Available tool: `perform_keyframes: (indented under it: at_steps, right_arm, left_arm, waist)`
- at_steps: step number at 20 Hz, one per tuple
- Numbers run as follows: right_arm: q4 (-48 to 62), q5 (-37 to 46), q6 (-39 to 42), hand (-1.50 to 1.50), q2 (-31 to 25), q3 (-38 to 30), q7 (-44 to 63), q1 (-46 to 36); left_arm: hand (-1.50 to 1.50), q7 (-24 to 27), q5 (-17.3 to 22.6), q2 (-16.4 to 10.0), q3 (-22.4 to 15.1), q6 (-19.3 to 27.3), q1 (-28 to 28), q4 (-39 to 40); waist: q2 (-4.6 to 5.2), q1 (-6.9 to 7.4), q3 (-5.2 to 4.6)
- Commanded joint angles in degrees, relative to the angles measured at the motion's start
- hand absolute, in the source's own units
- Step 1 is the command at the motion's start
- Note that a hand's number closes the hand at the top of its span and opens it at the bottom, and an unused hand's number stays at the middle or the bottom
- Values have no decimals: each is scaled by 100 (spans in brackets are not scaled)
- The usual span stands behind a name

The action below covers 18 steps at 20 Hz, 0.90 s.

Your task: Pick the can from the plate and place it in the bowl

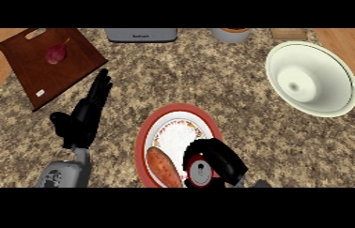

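Note:
A red can with a silver top stands on the near right part of a red-rimmed plate. My right hand curls round the can from its right and far side, fingers wrapped over it. An orange sweet potato lies on the plate just left of the can. The white bowl sits at the far right of the counter, well away from the plate. My left hand rests open left of the plate, fingers straight and pointing away.
A brown cutting board with a dark red vegetable lies at the far left. A grey toaster and a pot stand along the back edge, with a wooden block beside them.

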<state>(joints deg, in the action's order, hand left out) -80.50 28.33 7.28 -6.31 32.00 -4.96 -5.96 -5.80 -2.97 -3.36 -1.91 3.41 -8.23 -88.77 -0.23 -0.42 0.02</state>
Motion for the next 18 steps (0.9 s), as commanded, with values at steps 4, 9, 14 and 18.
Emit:
perform_keyframes:
  at_steps: [4, 9, 14, 18]
  right_arm:
    - [-1562, -1325, 527, 150, -1621, -1378, -1269, 1079]
    - [-3029, -1813, 478, 150, -1930, -1849, -1737, 1981]
    - [-4604, -2060, 324, 150, -2086, -2525, -1110, 2206]
    - [-5316, -2226, 317, 150, -2139, -3107, -121, 2088]
  left_arm:
    - [0, -79, 92, -108, 210, -13, -112, 69]
    - [0, 248, -88, 29, 33, 90, 198, 7]
    - [0, 64, 43, -21, 122, -17, -48, 96]
    - [0, 100, -60, 136, -75, 54, 227, -63]
  waist:
    - [0, -129, -2]
    - [-16, -123, -6]
    - [-8, -129, -12]
    - [7, -13, -7]
